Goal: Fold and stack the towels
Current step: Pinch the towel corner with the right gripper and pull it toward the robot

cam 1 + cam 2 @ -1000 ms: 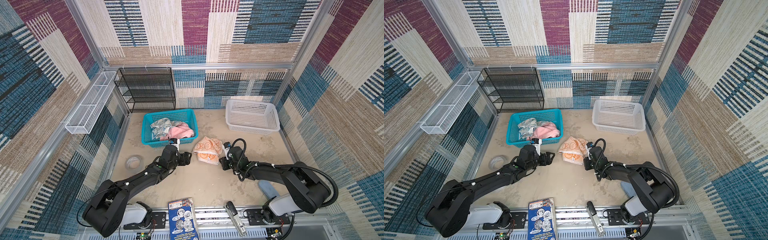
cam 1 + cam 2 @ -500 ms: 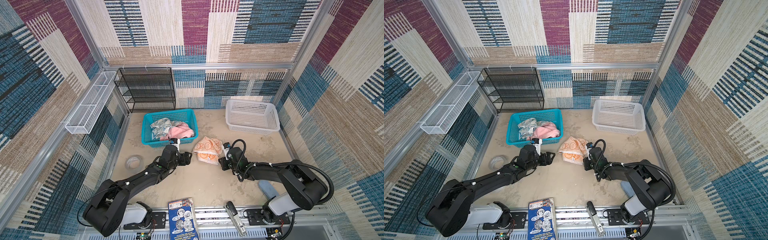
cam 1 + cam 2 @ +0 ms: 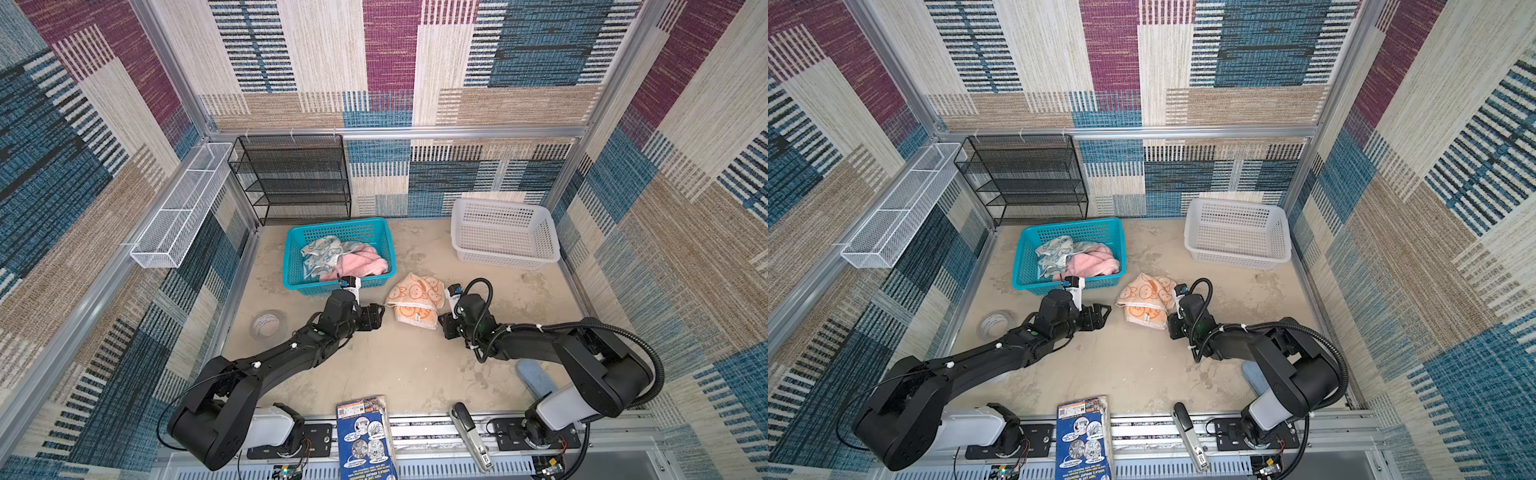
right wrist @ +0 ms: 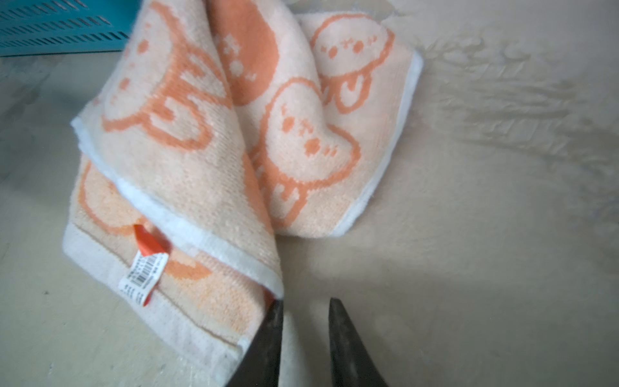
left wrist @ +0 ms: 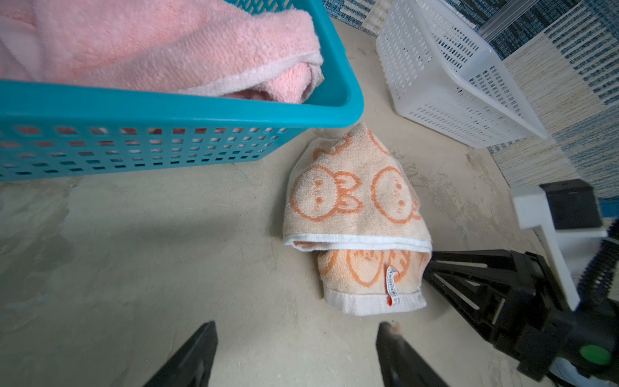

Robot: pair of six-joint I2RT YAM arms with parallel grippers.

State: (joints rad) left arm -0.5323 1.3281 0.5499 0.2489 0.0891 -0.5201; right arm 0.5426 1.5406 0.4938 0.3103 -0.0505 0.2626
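An orange towel (image 3: 415, 303) (image 3: 1146, 301) with a rabbit print lies loosely folded on the table, its tag at the near hem. My left gripper (image 3: 380, 316) (image 5: 297, 326) stands open just to its left, with bare table between the fingers. My right gripper (image 3: 444, 326) (image 4: 306, 301) sits at the towel's (image 4: 234, 134) right near corner, its jaws open by a narrow gap. One finger touches the hem and nothing is between the fingers. A blue towel (image 3: 320, 253) and a pink towel (image 3: 359, 264) (image 5: 167, 43) lie crumpled in the teal basket (image 3: 291, 257).
A white basket (image 3: 505, 259) stands at the back right and a black wire shelf (image 3: 295, 178) at the back left. A tape roll (image 3: 268, 325) lies left of my left arm. A blue box (image 3: 365, 440) and a stapler-like tool (image 3: 469, 436) sit at the front edge.
The right arm's elbow has shifted slightly. Both grippers and the orange towel stay where they were.
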